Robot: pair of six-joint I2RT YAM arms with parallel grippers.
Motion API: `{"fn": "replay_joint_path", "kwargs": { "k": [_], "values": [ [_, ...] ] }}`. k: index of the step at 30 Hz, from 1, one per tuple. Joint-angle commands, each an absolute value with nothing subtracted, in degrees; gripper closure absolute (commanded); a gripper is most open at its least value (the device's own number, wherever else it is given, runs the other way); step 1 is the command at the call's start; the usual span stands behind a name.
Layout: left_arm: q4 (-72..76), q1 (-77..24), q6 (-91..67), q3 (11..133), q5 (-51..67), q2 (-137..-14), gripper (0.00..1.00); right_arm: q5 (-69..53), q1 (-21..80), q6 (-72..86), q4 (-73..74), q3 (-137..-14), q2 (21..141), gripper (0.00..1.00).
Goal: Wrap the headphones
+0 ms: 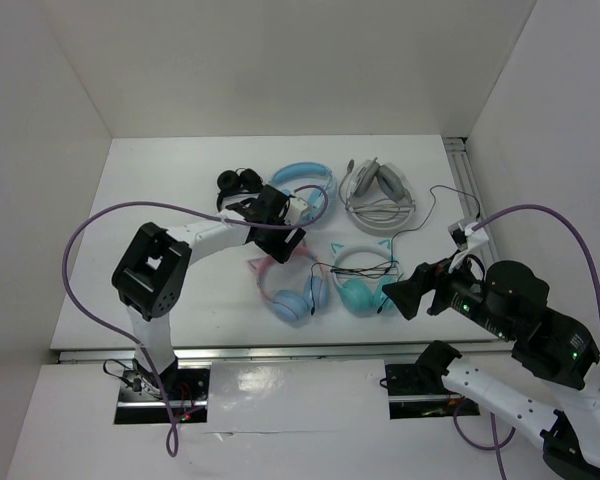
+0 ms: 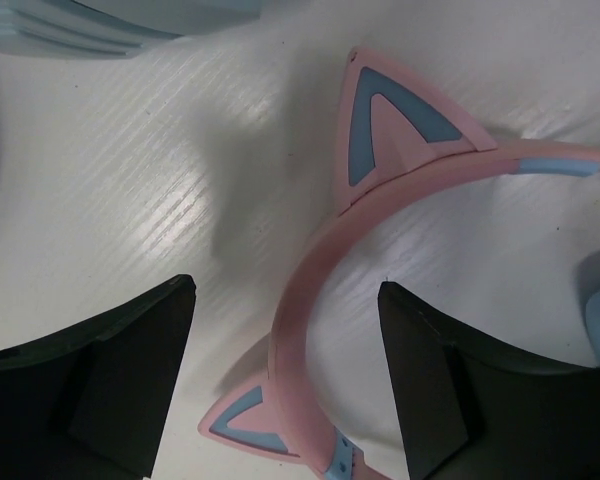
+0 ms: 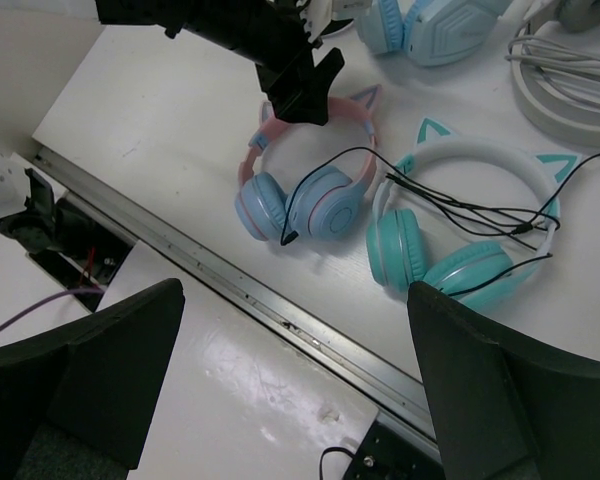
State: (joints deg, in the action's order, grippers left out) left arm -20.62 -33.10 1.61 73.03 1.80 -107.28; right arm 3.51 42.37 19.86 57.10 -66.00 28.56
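Observation:
The headphones [image 1: 288,303] with the pink cat-ear headband and light blue ear cups lie flat on the white table, near the middle front. My left gripper [image 1: 280,248] is open and hangs low over the headband [image 2: 302,310], one finger on each side of the band, not closed on it. The thin black cable [image 3: 332,153] runs from an ear cup to the right, across the teal pair. My right gripper [image 3: 295,390] is open and empty, raised above the table's front edge, to the right of the headphones [image 3: 300,195].
A white and teal cat-ear pair [image 1: 362,290] lies right beside the pink pair, with cables over it. A plain light blue pair [image 1: 305,183], a white-grey pair [image 1: 380,190] and a small black item [image 1: 238,183] lie further back. A metal rail [image 3: 280,300] edges the table front.

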Motion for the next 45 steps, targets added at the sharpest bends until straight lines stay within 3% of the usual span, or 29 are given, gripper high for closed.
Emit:
{"fn": "replay_joint_path", "kwargs": {
  "k": [1, 10, 15, 18, 19, 21, 23, 27, 33, 45],
  "values": [
    [-17.31, -32.7, 3.08, 74.0, 4.56, -108.37, 0.16, 2.37, 41.92, 18.81, 55.2, -66.97, 28.3, 0.0],
    [-16.34, -33.84, 2.55, 72.25, 6.24, -111.44, 0.27, 2.37, 41.92, 18.81, 54.67, -66.97, 28.3, 0.0],
    [-18.01, -34.37, 2.55, 72.25, 4.83, -112.06, 0.48, 2.37, 41.4, 19.34, 54.67, -66.97, 28.3, 0.0],
    [-18.63, -34.37, 2.03, 71.02, 4.83, -112.06, 0.53, 2.37, 41.4, 19.34, 54.67, -68.02, 28.3, 0.0],
    [-19.33, -34.37, 2.02, 71.02, 4.83, -111.36, 0.61, 2.37, 41.4, 19.34, 54.67, -68.64, 28.3, 0.0],
    [-19.95, -34.89, 1.41, 70.49, 4.31, -110.49, 0.65, 2.37, 41.4, 19.34, 55.2, -69.16, 28.3, 0.0],
    [-20.48, -35.42, 1.41, 69.97, 3.78, -108.73, 0.83, 1.85, 41.4, 19.34, 55.2, -69.78, 28.3, 0.0],
    [-24.16, -36.65, -0.52, 70.74, 1.59, -105.83, 1.0, 1.85, 40.87, 19.34, 55.2, -69.79, 28.3, 0.0],
    [-32.33, -41.13, -0.53, 74.08, -2.28, -96.78, 1.0, 1.85, 40.87, 19.34, 54.58, -69.79, 28.3, 0.0],
    [-52.37, -52.8, -6.94, 92.27, -36.73, -84.48, 1.0, 0.62, 40.87, 18.19, 47.38, -64.6, 31.2, 0.0]
  ]
}}
